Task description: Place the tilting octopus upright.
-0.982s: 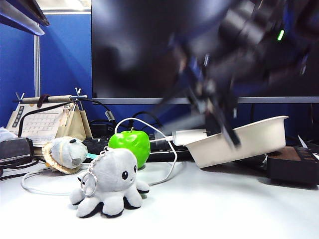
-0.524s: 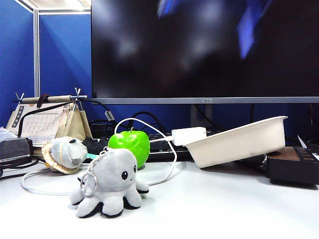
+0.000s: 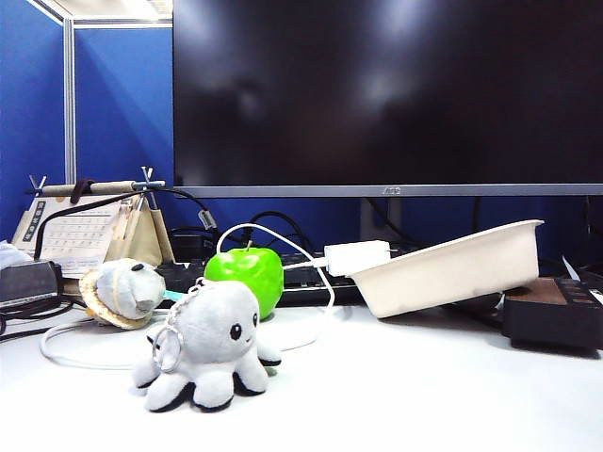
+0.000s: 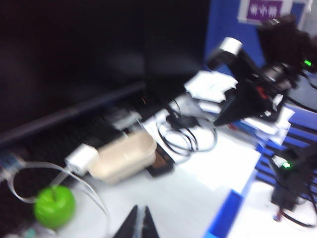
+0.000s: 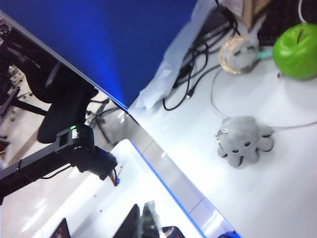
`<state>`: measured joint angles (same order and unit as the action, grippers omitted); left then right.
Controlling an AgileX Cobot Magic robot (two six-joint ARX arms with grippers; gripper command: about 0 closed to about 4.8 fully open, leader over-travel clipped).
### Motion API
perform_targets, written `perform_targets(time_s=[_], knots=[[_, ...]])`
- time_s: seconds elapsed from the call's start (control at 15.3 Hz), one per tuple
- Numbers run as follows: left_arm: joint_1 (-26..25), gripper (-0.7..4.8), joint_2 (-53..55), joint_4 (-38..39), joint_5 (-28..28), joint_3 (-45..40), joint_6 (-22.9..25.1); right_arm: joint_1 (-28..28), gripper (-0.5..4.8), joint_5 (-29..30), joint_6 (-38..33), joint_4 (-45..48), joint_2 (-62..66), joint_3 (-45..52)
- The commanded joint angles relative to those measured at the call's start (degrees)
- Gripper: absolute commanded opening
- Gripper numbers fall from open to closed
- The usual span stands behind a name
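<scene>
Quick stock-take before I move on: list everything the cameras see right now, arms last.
octopus: 1, light grey, table front left, sitting on its tentacles
apple: 1, green, just behind the octopus
round plush: 1, grey-green with tan rim, left of the apple
tray: 1, cream, right of the apple, tilted
charger: 1, white, at the tray's left end, white cable
calendar: 1, white, back left
monitor: 1, black, behind everything
dark box: 1, far right
table: 1, white
left gripper: shut, empty, high above the table
right gripper: shut, empty, off the table's edge

Black pointed left hand point(image 4: 138, 227), dark right hand point(image 5: 141, 220), black arm
</scene>
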<state>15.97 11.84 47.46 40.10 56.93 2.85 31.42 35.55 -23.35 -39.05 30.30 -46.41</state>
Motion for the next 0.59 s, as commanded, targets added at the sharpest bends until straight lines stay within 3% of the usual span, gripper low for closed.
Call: perform_targets(time_s=[0.07,0.2,0.26,0.39,0.46,0.59], knots=[[0.0,-0.06,-3.3,0.3,-0.5,0.1,-1.0,0.1,-0.01,-2.1,0.7,-0.2,-7.8,-0.1],[0.0,-0.06,-4.0,1.2,-0.5,0.1,-1.6,0.1,-0.01,-6.8,1.5,-0.2,-14.2,0.0],[0.0,-0.06,-3.8,-0.3,-2.7,-0.6,-1.6,0.0,-0.01,-18.0,5.2,-0.3,-19.8,0.2],[0.0,-0.06,-3.8,-3.7,-7.2,-2.3,-1.4,-0.1,-0.01,-27.9,8.5,-0.2,-23.5,1.4],[0.0,-0.06,-3.8,-8.8,-9.2,-5.9,-1.4,-0.1,-0.01,-38.3,9.0,0.0,-26.1,4.1],[0.0,-0.06,-3.8,-17.8,-12.2,-13.8,-1.4,-0.1,-0.01,-49.7,9.0,0.6,-27.1,10.3]])
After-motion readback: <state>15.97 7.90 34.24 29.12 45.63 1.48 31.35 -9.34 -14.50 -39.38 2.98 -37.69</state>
